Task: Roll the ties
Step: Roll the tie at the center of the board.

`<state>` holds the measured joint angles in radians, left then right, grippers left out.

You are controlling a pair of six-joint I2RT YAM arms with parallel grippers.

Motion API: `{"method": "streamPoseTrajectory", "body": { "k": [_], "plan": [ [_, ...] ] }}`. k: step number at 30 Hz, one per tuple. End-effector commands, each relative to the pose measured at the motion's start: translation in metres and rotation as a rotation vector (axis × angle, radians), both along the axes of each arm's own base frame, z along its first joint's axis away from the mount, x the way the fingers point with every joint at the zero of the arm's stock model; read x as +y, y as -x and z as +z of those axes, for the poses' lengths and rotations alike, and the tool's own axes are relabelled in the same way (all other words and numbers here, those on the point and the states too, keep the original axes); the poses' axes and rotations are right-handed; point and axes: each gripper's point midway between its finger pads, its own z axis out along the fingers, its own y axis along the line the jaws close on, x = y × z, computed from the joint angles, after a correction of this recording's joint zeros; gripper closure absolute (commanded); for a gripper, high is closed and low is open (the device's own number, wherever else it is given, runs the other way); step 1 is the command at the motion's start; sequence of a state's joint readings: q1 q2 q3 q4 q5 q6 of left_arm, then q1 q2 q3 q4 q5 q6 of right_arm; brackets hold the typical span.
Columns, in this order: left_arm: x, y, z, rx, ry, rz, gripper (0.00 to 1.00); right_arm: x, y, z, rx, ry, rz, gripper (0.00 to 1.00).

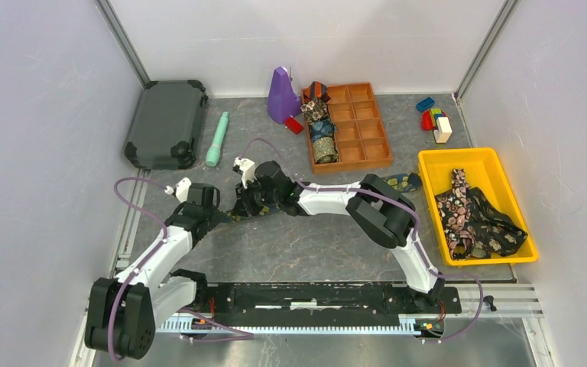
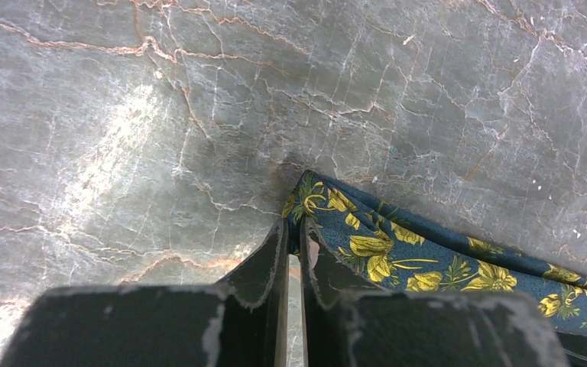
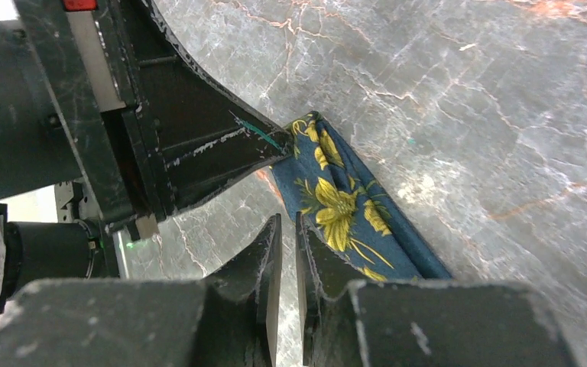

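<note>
Two robot arms are meeting left of centre in the overhead frame, over a navy tie [image 1: 403, 182] printed with yellow flowers. The tie is lying flat on the grey marbled table [image 1: 306, 245] and running under the right arm toward the right. The left gripper [image 2: 293, 225] is showing jaws narrowed to a slit, its tips touching the tie's folded end [image 3: 309, 130]; whether cloth is caught between them cannot be told. The right gripper [image 3: 288, 225] is likewise nearly closed on nothing, the fabric lying just beside one finger. At upper centre, rolled ties [image 1: 321, 130] are filling the left column of a wooden compartment tray [image 1: 351, 164]. At right, loose ties [image 1: 474, 218] are sitting heaped in a yellow bin [image 1: 436, 164].
</note>
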<state>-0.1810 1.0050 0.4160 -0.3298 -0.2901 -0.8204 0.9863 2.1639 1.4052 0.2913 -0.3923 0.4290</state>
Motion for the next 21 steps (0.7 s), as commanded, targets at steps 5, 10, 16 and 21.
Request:
{"method": "streamPoseTrajectory", "body": {
  "k": [5,10,16,21],
  "plan": [
    [0.006,-0.004,0.026,-0.040,-0.078,0.036,0.93,0.026,-0.002,-0.013,-0.065,0.046,-0.014,0.85],
    [0.005,-0.002,0.032,-0.043,-0.083,0.037,0.94,0.034,-0.005,-0.023,-0.068,0.057,-0.025,0.87],
    [0.007,0.003,0.040,-0.050,-0.098,0.042,0.94,0.038,-0.010,-0.024,-0.078,0.053,-0.038,0.89],
    [0.009,0.008,0.039,-0.046,-0.101,0.050,0.94,0.037,-0.013,-0.022,-0.090,0.051,-0.049,0.89]
  ]
}}
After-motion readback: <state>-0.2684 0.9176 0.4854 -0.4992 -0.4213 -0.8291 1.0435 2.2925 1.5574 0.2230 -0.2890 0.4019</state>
